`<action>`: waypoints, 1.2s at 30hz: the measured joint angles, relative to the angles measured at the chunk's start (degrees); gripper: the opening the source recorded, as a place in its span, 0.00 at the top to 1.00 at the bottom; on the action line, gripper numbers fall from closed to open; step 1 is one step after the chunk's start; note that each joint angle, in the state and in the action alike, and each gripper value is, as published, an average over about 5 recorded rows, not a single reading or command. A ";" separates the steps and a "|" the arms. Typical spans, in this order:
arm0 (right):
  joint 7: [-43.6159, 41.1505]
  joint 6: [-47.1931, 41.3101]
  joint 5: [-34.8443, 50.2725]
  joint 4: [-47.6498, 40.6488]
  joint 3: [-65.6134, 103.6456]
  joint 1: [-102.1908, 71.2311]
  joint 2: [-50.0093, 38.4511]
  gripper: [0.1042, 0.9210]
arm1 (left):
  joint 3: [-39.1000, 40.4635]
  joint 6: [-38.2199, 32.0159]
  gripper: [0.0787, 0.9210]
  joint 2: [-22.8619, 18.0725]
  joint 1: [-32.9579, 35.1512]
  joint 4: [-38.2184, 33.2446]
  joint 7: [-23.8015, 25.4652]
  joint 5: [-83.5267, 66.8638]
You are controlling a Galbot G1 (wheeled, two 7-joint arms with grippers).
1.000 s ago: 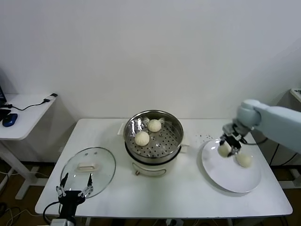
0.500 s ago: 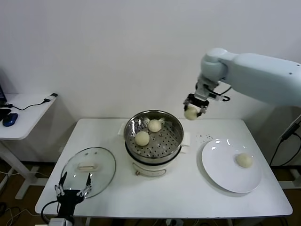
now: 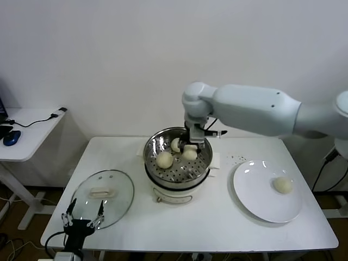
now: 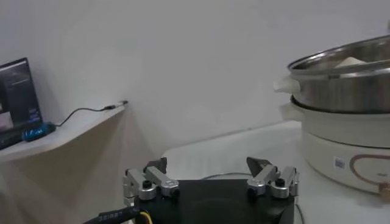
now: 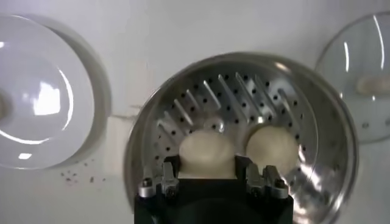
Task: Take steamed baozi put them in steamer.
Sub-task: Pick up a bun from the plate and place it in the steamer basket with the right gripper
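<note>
Left gripper parked above the near left edge of the white table, just before the glass lid; fingers spread wide, nothing between them. Left wrist view confirms it: both fingertips well apart with the glass lid's rim on the table seen between.

Glass lid with white handle lies flat on the table's left side, apart from the pot.

White plate on the table's right side. One steamed baozi sits on it, toward its right part.

Steamer at table centre: shiny steel pot on a white base, perforated tray visible inside. From the left wrist view its wall and base rise at the right edge of the picture.

Inside the steamer, three buns in head view: one on the tray's left, one toward the back partly behind the arm, and one under the right gripper.

Right gripper reaches down into the steamer from the right arm, which crosses above the table from the right. Jaws narrowed onto a bun; right wrist view shows the cream bun seated between the two fingers, touching both, over the tray. A second bun lies just beside it on the tray. Whether the held bun rests on the tray cannot be told
</note>
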 measured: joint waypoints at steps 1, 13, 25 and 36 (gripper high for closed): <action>0.08 0.14 -0.38 0.01 0.08 -0.57 0.33 0.39 | 0.04 0.00 0.12 0.10 0.04 0.10 0.02 -0.02; 0.62 0.89 -2.59 -0.72 0.56 -5.48 2.72 0.36 | 0.03 0.17 0.12 1.39 -0.54 0.98 0.12 -0.38; 0.30 0.75 -2.77 -1.89 2.00 -6.10 2.67 0.12 | 0.37 0.19 0.12 1.60 -0.79 1.35 0.12 -0.28; 2.22 -5.51 3.79 -3.66 1.68 -1.10 -2.19 0.12 | 0.74 0.30 0.12 1.80 -0.74 0.68 0.12 0.11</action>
